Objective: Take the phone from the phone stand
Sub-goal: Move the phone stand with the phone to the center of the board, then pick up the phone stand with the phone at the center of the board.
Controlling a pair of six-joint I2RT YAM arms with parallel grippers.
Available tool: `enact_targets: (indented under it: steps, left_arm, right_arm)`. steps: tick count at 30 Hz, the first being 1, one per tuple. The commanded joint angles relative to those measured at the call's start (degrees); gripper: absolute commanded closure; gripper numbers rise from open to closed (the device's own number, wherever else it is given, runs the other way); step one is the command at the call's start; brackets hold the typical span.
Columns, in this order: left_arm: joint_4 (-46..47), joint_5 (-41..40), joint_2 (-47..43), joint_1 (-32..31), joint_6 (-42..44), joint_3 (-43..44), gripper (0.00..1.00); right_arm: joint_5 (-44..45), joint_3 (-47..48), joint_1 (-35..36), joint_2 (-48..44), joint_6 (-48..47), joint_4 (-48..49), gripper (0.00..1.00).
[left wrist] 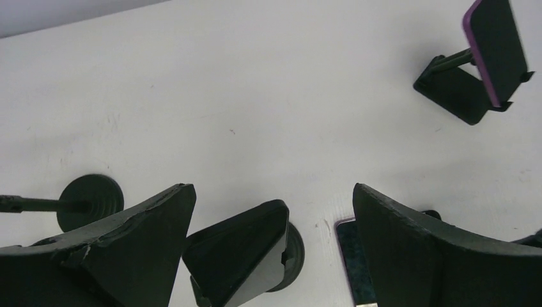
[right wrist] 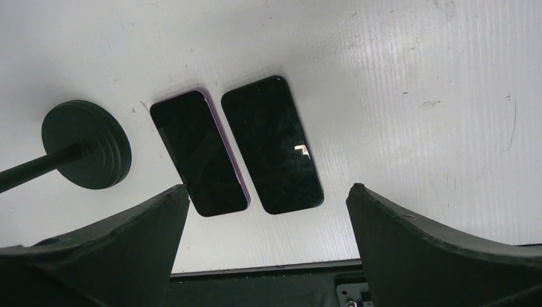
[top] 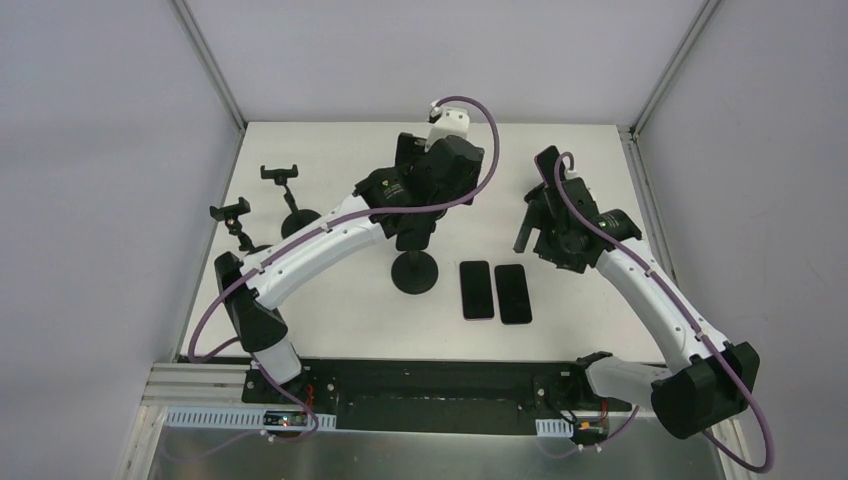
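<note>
A dark phone (left wrist: pixel 240 256) sits tilted in a stand with a round base (left wrist: pixel 296 252). My left gripper (left wrist: pixel 271 192) is open just above it, one finger on each side, apart from it. In the top view the left gripper (top: pixel 416 232) hides this phone; the base (top: pixel 414 272) shows below. A purple-edged phone (left wrist: pixel 495 48) rests on a folding stand (left wrist: pixel 457 89) at the back right, also in the top view (top: pixel 547 165). My right gripper (right wrist: pixel 268 188) is open and empty above the table's near part, beside that stand (top: pixel 535 228).
Two phones lie flat side by side near the front: a purple-edged one (right wrist: pixel 198 153) (top: pixel 476 290) and a black one (right wrist: pixel 271 144) (top: pixel 513 293). Two empty clamp stands (top: pixel 285 190) (top: pixel 232 220) stand at the left. The table's near edge (right wrist: pixel 255 265) is below the right gripper.
</note>
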Motion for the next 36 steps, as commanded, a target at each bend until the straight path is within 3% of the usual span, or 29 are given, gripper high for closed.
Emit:
enact_targets:
  steps: [1,7,13,17,21,26,36]
  left_arm:
    - [-0.3,3.8,-0.8,0.1,8.8,7.6,0.01]
    - [-0.4,18.6,-5.7,6.3,11.8,9.2,0.01]
    - [-0.2,34.9,-15.7,19.0,5.1,-0.7,0.01]
    - [-0.2,35.3,-21.6,22.0,6.8,-8.8,0.01]
    - [-0.2,39.1,-26.3,23.1,7.5,-15.6,0.01]
    - [0.0,40.0,-30.8,24.6,7.7,-22.3,0.01]
    - [0.9,42.5,-38.8,34.3,5.7,-33.6,0.01]
  right_arm:
    - [-0.2,2.5,-0.4,-3.2,0.1,2.1,0.00]
    - [-6.7,1.7,-0.3,-7.8,-0.1,8.7,0.00]
    - [-14.3,-2.3,-0.2,-12.2,8.6,24.0,0.00]
    - [-11.9,0.2,4.0,-8.6,12.3,27.7,0.00]
    - [-3.3,3.9,12.2,-3.6,10.0,31.6,0.00]
    - [1.2,8.6,17.7,2.8,9.4,35.3,0.00]
    - [6.9,14.4,25.7,11.5,3.7,37.9,0.00]
